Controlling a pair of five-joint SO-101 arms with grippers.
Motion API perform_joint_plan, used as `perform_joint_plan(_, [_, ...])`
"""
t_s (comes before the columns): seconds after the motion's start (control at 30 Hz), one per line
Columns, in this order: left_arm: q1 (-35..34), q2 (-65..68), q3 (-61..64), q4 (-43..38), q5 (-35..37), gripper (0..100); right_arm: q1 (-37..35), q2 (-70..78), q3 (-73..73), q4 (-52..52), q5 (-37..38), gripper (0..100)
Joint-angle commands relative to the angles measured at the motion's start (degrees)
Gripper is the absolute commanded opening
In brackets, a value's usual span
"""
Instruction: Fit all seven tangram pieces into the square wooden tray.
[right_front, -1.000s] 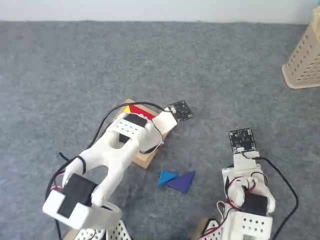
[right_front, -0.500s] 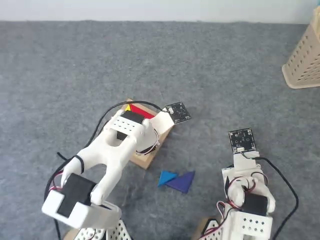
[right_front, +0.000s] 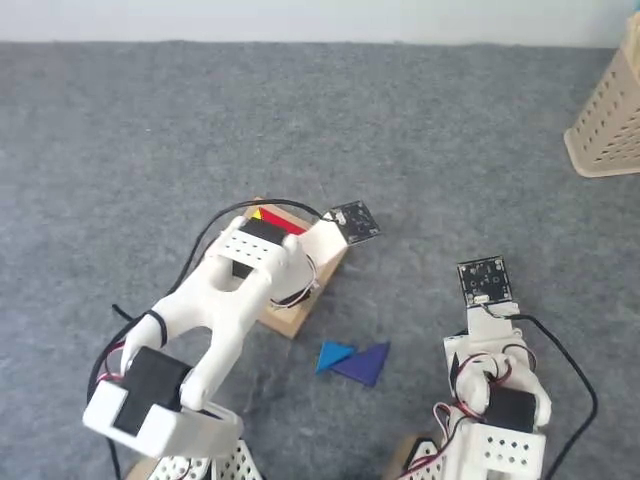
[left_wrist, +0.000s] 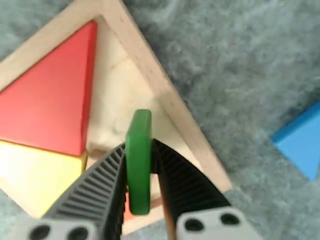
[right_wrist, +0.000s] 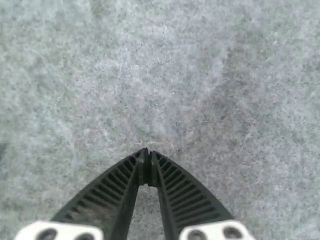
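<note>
My left pincer (left_wrist: 139, 146) is clamped on the green piece (left_wrist: 139, 125), on edge over the bare corner of the tray (left_wrist: 165, 97) beside the red triangle (left_wrist: 50, 100) (a tight gap, I think), so I should tilt it flat and lower slowly.

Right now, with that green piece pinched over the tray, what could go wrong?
The green piece is held on edge in the left gripper; released so, it may tip onto the red triangle or the tray rim instead of lying flat. The blue piece and purple piece lie close together; grabbing one may shove the other.
</note>
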Motion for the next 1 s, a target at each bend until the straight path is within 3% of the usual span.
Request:
perform_joint_plan(0.0, [-0.18,-0.97,-2.24,0.44,-0.26,2,0.66,-0.84,0.35,-0.75,0.62,0.6])
perform_joint_plan(0.4, [0.26,-0.62,-4.35,0.53,7.38,2,0.66,-0.84,0.35,-0.75,0.62,0.6])
perform_joint_plan(0.97, [2.46,-0.79,-3.65,4.13,0.97,2,0.66,-0.84,0.35,-0.75,0.62,0.6])
